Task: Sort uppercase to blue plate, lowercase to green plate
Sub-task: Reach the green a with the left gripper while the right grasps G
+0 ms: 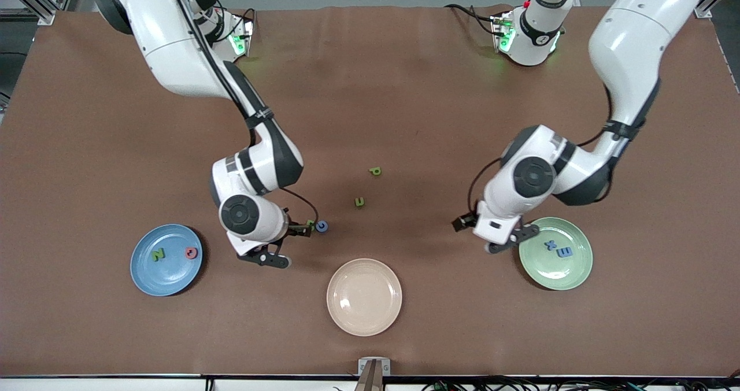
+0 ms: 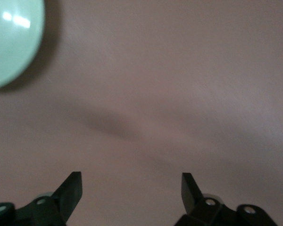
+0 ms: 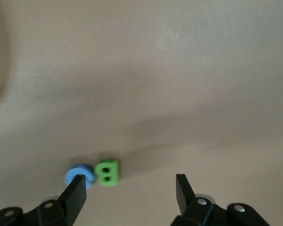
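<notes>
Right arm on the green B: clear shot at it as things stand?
Probably yes. The right gripper is open just over the B; only the blue G crowds it, touching one side.

Blue plate, pale green plate, cream plate, brown table.

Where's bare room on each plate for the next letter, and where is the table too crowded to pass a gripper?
The blue plate is bare along its rim nearest the camera, below the N and Q. The green plate is bare there too, below the x and m. It is crowded where the G and B touch, by the open right gripper.
</notes>
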### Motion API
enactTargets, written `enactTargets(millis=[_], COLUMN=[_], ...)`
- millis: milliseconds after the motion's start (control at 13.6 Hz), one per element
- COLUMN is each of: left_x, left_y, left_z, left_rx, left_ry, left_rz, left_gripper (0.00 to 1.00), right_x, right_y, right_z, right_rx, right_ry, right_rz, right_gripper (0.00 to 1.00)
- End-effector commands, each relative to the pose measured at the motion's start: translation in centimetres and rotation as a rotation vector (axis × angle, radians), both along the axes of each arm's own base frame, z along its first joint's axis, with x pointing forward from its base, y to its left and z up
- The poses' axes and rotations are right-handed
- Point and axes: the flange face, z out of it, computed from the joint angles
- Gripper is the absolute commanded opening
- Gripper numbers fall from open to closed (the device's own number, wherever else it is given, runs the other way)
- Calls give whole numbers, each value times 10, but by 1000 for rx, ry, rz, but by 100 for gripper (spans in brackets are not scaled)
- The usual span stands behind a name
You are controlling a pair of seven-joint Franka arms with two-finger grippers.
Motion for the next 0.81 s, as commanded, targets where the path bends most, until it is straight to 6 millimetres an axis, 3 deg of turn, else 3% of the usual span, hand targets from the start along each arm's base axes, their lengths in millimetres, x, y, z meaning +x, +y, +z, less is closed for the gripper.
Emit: enactTargets(millis=[0, 295, 515, 736], left_x=[-25, -62, -89, -103], left_y=[-45, -109, -148, -166], left_z=[-5, -22, -28, -40], left_rx=[0, -31, -50, -63], left_ry=[15, 18, 18, 28], left_rz=[34, 168, 183, 247], left_gripper=[82, 77, 76, 71], right_x=[-8, -25, -36, -39], right_y=[23, 60, 60, 61], right_z=[0, -11, -32, -35], right_rx=[7, 21, 12, 13], right_ry=[-50, -95, -90, -93], right_rz=[-227, -388, -386, -384], right_gripper=[83, 83, 83, 83])
